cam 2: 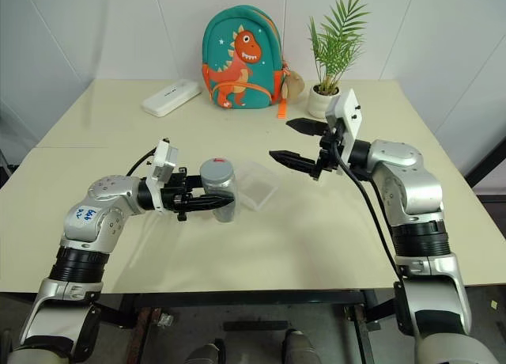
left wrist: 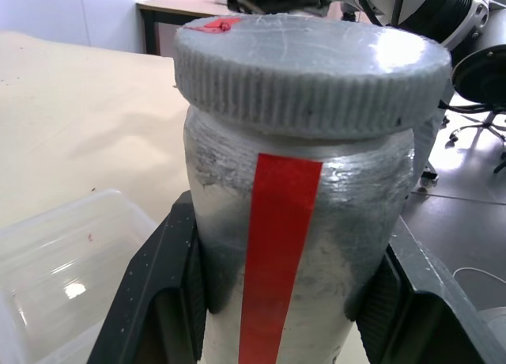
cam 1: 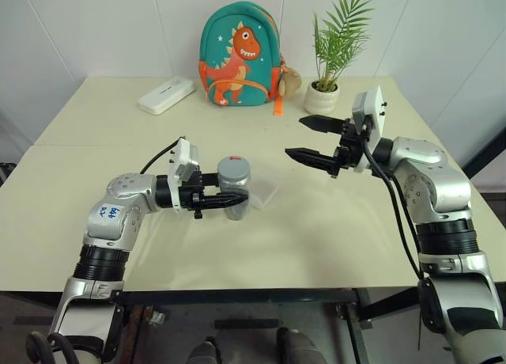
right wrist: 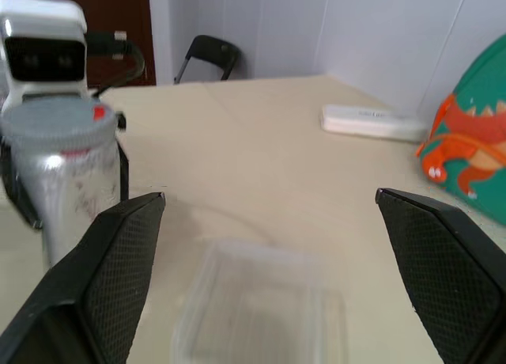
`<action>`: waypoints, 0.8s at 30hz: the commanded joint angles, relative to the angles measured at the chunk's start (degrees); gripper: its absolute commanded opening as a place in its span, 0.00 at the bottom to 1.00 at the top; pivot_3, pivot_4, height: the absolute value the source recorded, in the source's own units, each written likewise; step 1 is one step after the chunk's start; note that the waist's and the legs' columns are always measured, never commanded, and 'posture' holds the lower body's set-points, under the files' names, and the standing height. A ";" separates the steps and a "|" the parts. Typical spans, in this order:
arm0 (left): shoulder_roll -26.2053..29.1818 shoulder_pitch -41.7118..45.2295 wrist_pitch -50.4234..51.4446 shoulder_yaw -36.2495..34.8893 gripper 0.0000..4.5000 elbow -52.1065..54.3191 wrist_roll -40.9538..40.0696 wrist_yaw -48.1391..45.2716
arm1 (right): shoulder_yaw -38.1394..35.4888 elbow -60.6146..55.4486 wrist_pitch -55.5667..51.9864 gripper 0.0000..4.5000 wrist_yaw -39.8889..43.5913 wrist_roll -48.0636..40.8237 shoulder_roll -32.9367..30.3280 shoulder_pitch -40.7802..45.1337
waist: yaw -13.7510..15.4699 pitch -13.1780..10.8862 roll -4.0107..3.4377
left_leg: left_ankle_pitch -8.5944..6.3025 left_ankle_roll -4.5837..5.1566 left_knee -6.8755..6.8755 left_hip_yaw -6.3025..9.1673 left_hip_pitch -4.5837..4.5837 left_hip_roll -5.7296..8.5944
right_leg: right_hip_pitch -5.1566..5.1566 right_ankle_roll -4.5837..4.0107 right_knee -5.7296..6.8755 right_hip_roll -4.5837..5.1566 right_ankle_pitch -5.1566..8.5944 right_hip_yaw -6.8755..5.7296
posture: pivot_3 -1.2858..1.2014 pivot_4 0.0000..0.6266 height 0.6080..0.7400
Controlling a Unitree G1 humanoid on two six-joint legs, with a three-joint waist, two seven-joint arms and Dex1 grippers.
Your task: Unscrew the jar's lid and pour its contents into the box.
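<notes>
**Grey lid still on, jar clamped and waiting**

Black fingers (left wrist: 170,301) of your left gripper (cam 1: 224,199) are closed tight on the body of the jar (cam 1: 234,190), below the cap, which leaves the ribbed rim of the lid (left wrist: 312,71) free for the other arm to turn. The jar stands upright, apparently a little above the counter (cam 1: 316,229), so nothing spills while the lid is on; the wall of the jar is see-through.

Your right gripper (cam 1: 310,138) has its fingers spread wide and holds nothing. It hangs well to the right of the jar, level and aimed back toward it, so it looks placed for an approach to the cap, though it is not yet at it.

The box (cam 2: 255,183) lies on the counter just behind and beside the jar, between the two grippers, close enough that a tilt should reach it once the lid is off.

Farther back sit a dinosaur backpack (cam 1: 239,57), a white case (cam 1: 167,94) and a potted plant (cam 1: 334,55), all well clear of the work.
</notes>
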State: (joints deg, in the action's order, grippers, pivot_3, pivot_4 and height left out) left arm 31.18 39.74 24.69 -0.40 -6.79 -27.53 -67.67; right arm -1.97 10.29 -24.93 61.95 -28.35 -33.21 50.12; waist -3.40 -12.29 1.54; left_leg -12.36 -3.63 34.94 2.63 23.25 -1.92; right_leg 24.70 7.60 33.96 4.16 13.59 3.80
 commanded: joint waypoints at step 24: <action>0.05 -0.95 -0.68 -0.26 0.43 2.84 -0.78 -0.07 | 11.77 -14.93 -8.39 1.00 -12.08 -0.79 17.93 4.02 | 0.07 0.00 -0.01 | 0.00 0.00 0.02 0.00 0.01 -0.01 | 0.00 -0.05 0.01 0.00 0.03 0.01 | 0.52 0.24 1.00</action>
State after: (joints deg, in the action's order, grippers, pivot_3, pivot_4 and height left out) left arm 31.24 38.59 24.85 -0.02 -5.35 -27.53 -67.56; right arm 10.04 -3.94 -34.78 50.35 -29.95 -15.87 52.52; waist -3.33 -12.29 1.53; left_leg -12.36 -3.63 34.96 2.63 23.26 -1.93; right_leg 24.71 7.56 33.99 4.16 13.61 3.81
